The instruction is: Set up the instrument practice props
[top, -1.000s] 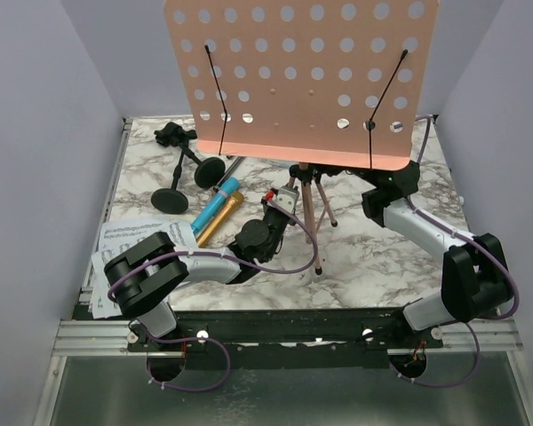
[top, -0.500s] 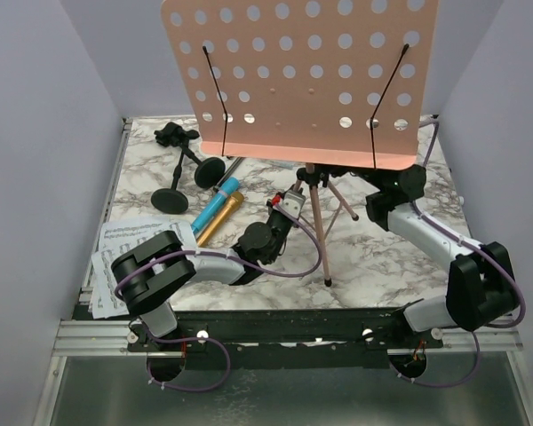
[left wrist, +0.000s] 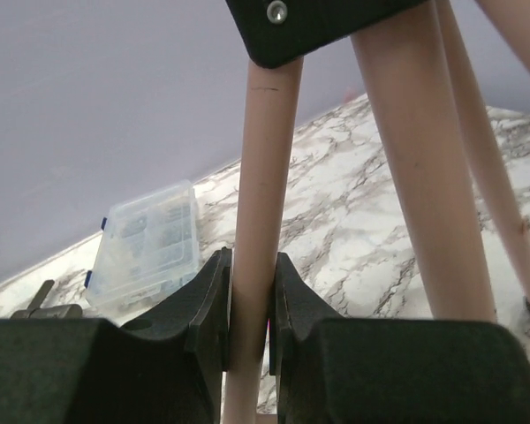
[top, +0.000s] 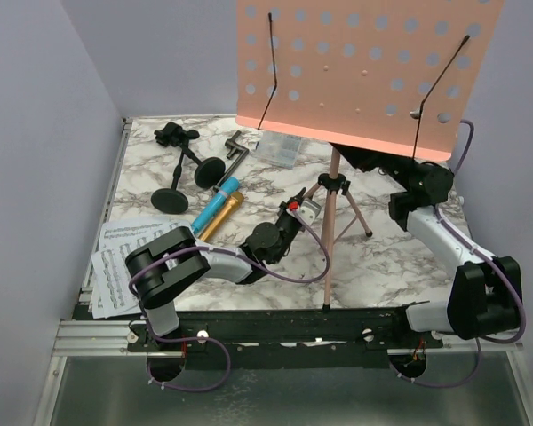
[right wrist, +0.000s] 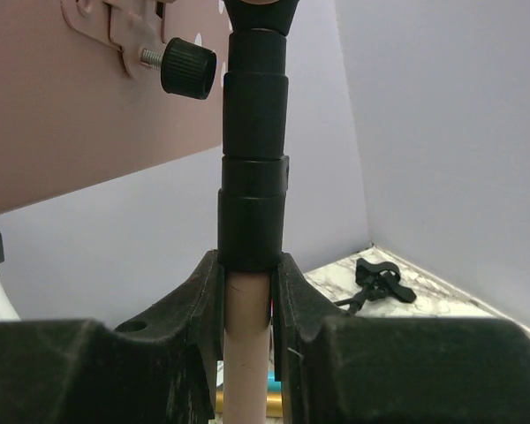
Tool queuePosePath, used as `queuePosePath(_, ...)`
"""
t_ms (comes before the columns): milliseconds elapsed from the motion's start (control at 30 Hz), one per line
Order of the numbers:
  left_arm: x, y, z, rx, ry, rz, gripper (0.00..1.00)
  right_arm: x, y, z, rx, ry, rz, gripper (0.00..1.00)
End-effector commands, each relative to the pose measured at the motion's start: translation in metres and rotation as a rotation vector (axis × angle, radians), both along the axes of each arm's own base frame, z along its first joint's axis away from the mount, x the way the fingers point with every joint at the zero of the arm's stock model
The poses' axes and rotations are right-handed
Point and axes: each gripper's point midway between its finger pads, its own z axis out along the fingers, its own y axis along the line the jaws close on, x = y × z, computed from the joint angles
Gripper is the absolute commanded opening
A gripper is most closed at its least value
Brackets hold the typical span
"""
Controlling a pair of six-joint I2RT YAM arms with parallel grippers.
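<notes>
The pink perforated music rack (top: 364, 71) stands upright on its rose-gold tripod legs (top: 329, 248), right of the table's middle. My left gripper (top: 309, 204) is shut on one tripod leg (left wrist: 258, 177) just below the black hub. My right gripper (top: 360, 157), partly hidden under the rack's lower edge, is shut on the stand's centre pole (right wrist: 247, 353) right under its black collar (right wrist: 254, 177). The blue microphone (top: 215, 206) and the gold one (top: 222, 219) lie side by side at left. Two black round-based poles (top: 186, 177) lie behind them. White music pages (top: 115, 257) lie at the near left.
A small clear plastic box (top: 278, 146) sits at the back of the table, also seen as the clear box (left wrist: 146, 238) past the leg. A grey metal part (top: 235, 146) lies beside it. A black clip (right wrist: 380, 278) lies by the back wall. Purple walls close in on three sides.
The music rack has shifted to the right and stands more upright and higher. Both grippers moved right with it, keeping their hold. The clear box behind it has come into view.
</notes>
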Motion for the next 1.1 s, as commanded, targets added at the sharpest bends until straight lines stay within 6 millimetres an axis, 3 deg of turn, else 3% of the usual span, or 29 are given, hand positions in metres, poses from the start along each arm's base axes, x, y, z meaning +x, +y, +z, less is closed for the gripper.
queuePosePath(0,0.022,0.048,-0.102,0.241,0.184,0.163,0.00,-0.092,-0.054,0.137,0.255,-0.626,-0.083,0.00)
queuePosePath(100,0.024,0.053,-0.106,0.257,0.187,0.173,0.00,-0.100,-0.053,0.147,0.224,-0.655,-0.060,0.00)
queuePosePath(167,0.023,0.053,-0.107,0.255,0.189,0.172,0.00,-0.105,-0.046,0.142,0.170,-0.663,-0.018,0.00)
queuePosePath(433,0.026,0.045,-0.118,0.258,0.221,0.118,0.00,-0.107,-0.031,0.065,-0.033,-0.622,-0.018,0.00)
queuePosePath(600,0.035,0.047,-0.138,0.294,0.304,0.094,0.00,-0.090,-0.025,0.036,-0.136,-0.593,-0.029,0.00)
queuePosePath(833,0.049,0.050,-0.142,0.302,0.386,0.099,0.01,-0.067,-0.020,0.037,-0.209,-0.579,-0.034,0.00)
queuePosePath(933,0.054,0.049,-0.141,0.286,0.471,0.114,0.11,-0.060,-0.020,0.037,-0.212,-0.575,-0.042,0.00)
queuePosePath(1067,0.049,0.040,-0.122,0.222,0.558,0.086,0.41,-0.052,-0.021,0.032,-0.222,-0.557,-0.068,0.00)
